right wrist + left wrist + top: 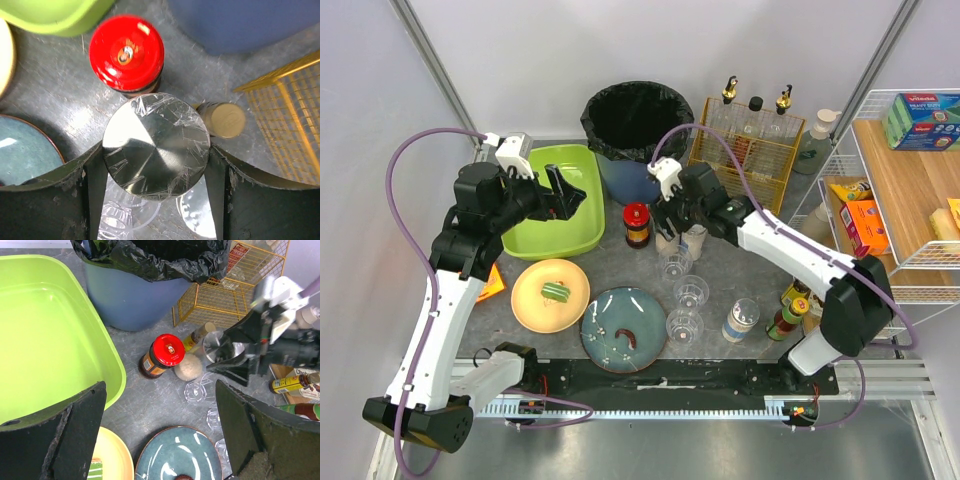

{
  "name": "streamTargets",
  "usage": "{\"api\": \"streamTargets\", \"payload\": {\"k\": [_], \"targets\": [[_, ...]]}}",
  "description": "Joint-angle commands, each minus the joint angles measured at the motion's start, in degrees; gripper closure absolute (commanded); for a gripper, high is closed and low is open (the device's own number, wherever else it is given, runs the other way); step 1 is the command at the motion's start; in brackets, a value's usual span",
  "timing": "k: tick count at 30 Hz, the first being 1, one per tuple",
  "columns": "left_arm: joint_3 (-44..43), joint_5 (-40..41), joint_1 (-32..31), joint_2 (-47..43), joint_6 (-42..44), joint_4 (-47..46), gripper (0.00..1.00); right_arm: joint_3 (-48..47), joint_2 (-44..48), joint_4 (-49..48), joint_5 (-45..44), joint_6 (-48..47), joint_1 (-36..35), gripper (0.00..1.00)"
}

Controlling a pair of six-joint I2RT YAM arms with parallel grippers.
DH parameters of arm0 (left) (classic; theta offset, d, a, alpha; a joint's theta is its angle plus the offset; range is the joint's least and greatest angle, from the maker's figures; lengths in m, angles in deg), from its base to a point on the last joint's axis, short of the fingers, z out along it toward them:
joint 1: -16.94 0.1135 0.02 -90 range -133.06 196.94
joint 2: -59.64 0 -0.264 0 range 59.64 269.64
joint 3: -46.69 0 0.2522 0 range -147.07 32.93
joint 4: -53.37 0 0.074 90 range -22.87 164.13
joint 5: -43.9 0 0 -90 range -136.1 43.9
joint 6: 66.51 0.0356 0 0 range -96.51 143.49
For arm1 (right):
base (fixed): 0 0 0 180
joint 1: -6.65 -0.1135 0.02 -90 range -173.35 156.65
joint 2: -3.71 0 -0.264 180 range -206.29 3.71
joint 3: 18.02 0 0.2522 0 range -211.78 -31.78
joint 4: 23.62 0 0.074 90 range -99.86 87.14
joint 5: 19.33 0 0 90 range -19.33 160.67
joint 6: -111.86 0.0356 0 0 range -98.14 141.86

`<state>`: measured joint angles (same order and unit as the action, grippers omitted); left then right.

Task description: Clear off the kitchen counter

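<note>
Between pale walls, right gripper clasps container on kitchen counter.

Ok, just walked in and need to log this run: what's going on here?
Two robot arms are clearing a cluttered kitchen counter. The right gripper has its fingers closed on either side of a silver-topped container covered in clear film, right beside a red-lidded jar. The left gripper hangs open and empty near the edge of the green tub. A yellow plate, a blue plate and several clear cups sit on the counter.
</note>
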<state>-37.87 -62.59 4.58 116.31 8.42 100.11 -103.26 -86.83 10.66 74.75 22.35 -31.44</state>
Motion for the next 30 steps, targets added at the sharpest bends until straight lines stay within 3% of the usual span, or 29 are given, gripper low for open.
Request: {"api": "streamTargets", "payload": {"k": [1, 6, 14, 21, 30], "targets": [[-1.3, 0.8, -0.1, -0.9, 0.9, -0.4, 0.05, -9.5, 6.6, -1.7, -1.0, 2.4, -0.1, 0.99], [-1.2, 0.7, 0.0, -1.0, 0.8, -0.4, 0.05, -16.0, 7.4, 1.8, -5.0, 3.6, -0.1, 1.0], [-1.2, 0.8, 0.0, -1.2, 0.8, -0.2, 0.05, -27.7, 5.6, 8.8, -22.0, 4.0, 1.2, 1.0], [-1.1, 0.8, 0.0, -1.2, 0.8, -0.2, 0.06, -28.0, 3.9, 4.0, -32.0, 6.9, 5.0, 1.0], [-1.5, 1.1, 0.0, -0.9, 0.8, 0.2, 0.05, -30.0, -4.0, -5.0, -32.6, 12.8, 13.2, 1.0]]}}
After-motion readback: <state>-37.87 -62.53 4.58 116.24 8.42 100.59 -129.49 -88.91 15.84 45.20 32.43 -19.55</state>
